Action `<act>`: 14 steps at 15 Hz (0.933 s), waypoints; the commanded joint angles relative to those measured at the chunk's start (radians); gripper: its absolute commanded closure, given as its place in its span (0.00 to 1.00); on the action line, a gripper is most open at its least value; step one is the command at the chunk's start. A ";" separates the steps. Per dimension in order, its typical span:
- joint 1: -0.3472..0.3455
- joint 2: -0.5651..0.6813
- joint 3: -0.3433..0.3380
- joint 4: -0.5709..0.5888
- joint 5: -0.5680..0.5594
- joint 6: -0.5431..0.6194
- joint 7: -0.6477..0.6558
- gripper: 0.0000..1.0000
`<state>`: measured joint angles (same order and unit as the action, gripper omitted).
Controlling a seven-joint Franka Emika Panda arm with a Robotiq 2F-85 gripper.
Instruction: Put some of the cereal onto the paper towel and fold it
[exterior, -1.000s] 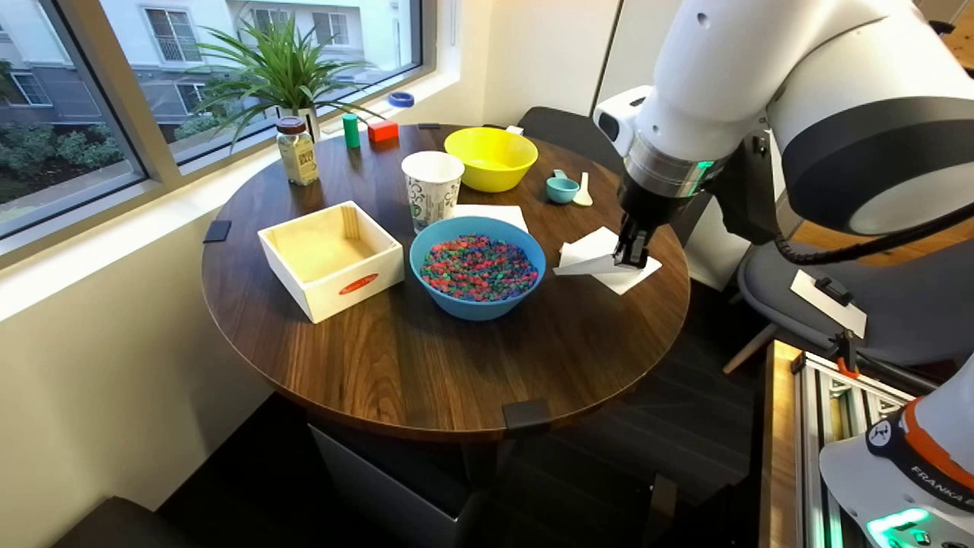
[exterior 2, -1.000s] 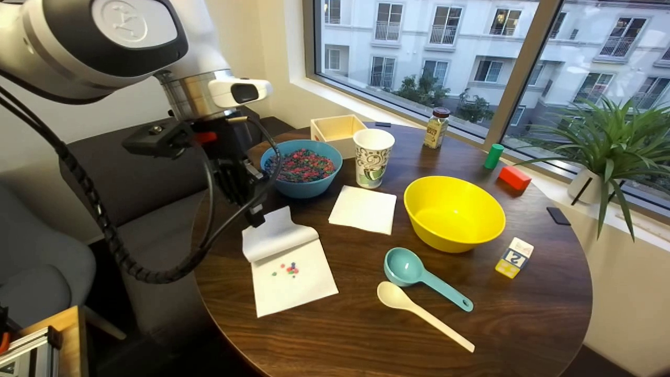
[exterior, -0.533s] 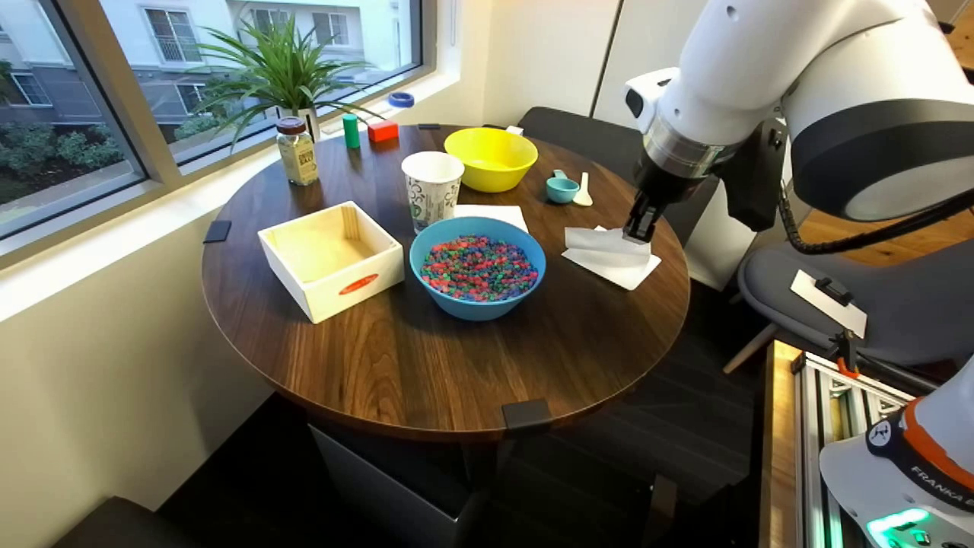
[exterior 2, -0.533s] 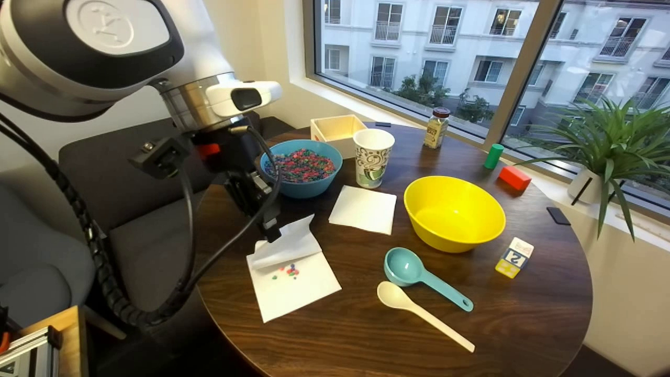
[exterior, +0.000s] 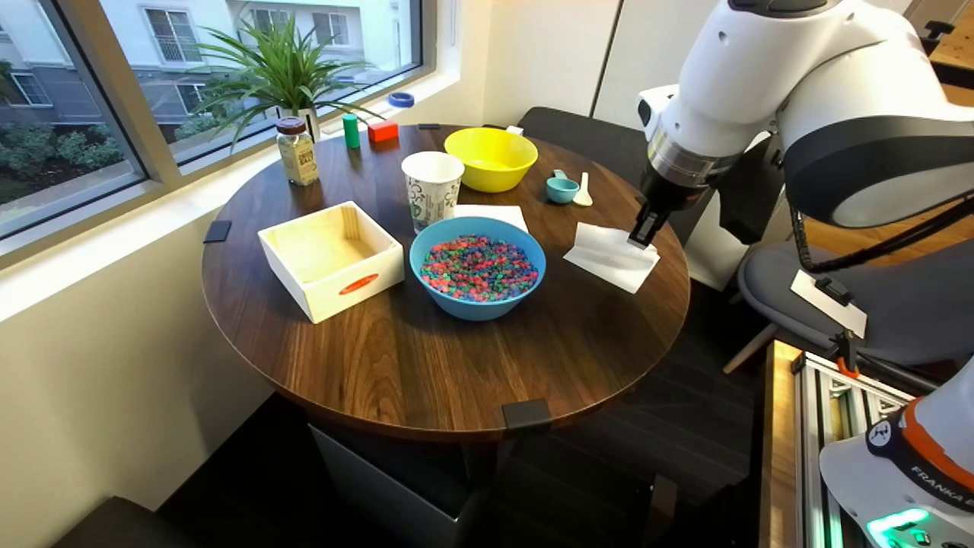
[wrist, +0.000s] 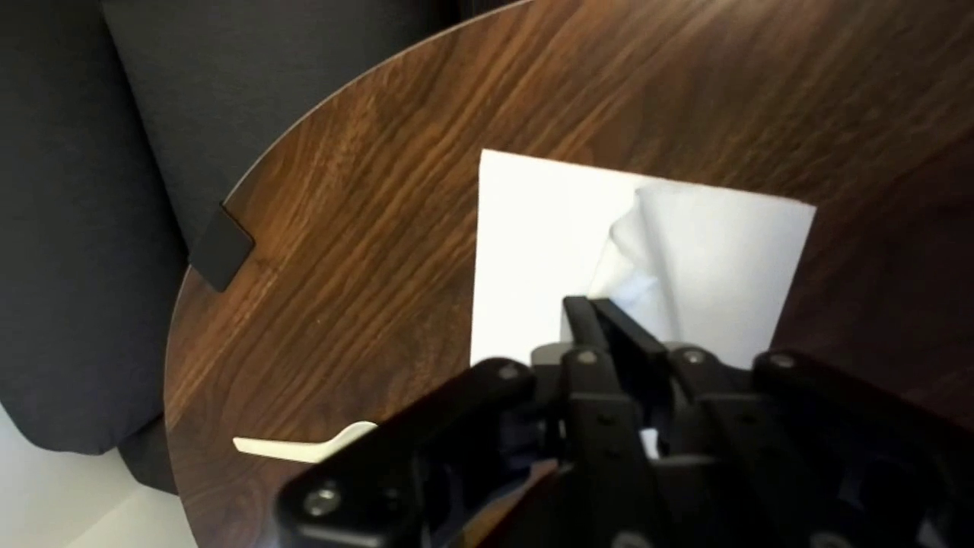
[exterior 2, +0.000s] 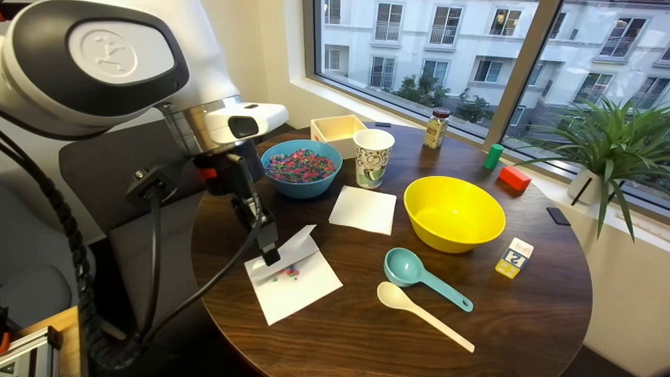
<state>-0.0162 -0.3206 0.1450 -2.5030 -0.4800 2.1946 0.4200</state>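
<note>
A white paper towel (exterior: pixel 609 262) lies near the table edge; it also shows in an exterior view (exterior 2: pixel 301 290) and the wrist view (wrist: pixel 533 243). My gripper (exterior 2: pixel 270 255) is shut on the edge of its flap, just above the lower layer; the gripper also shows in an exterior view (exterior: pixel 644 230) and the wrist view (wrist: pixel 587 301). The flap (exterior 2: pixel 293 251) leans over a few colored cereal bits (exterior 2: pixel 291 272), partly covering them. More cereal (exterior: pixel 479 266) fills the blue bowl (exterior: pixel 478 308). The cereal bits on the towel are hidden in the wrist view.
A second folded towel (exterior 2: pixel 364 209), a paper cup (exterior 2: pixel 371 159), a yellow bowl (exterior 2: pixel 453 230), a teal scoop (exterior 2: pixel 405 267) and a cream spoon (exterior 2: pixel 392 295) lie around. A wooden box (exterior: pixel 331 262) stands beside the blue bowl.
My gripper has carried the flap's edge across the towel and lowered it. The flap now leans over part of the cereal bits. The towel has shifted and turned slightly.
</note>
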 commanded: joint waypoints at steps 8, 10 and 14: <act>-0.058 -0.042 -0.005 -0.037 -0.027 -0.001 0.065 0.62; -0.063 -0.046 -0.002 -0.032 -0.034 -0.007 0.069 0.46; -0.063 -0.080 0.004 -0.032 -0.028 -0.021 0.076 0.17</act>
<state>-0.0768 -0.3556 0.1395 -2.5194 -0.4897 2.1943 0.4708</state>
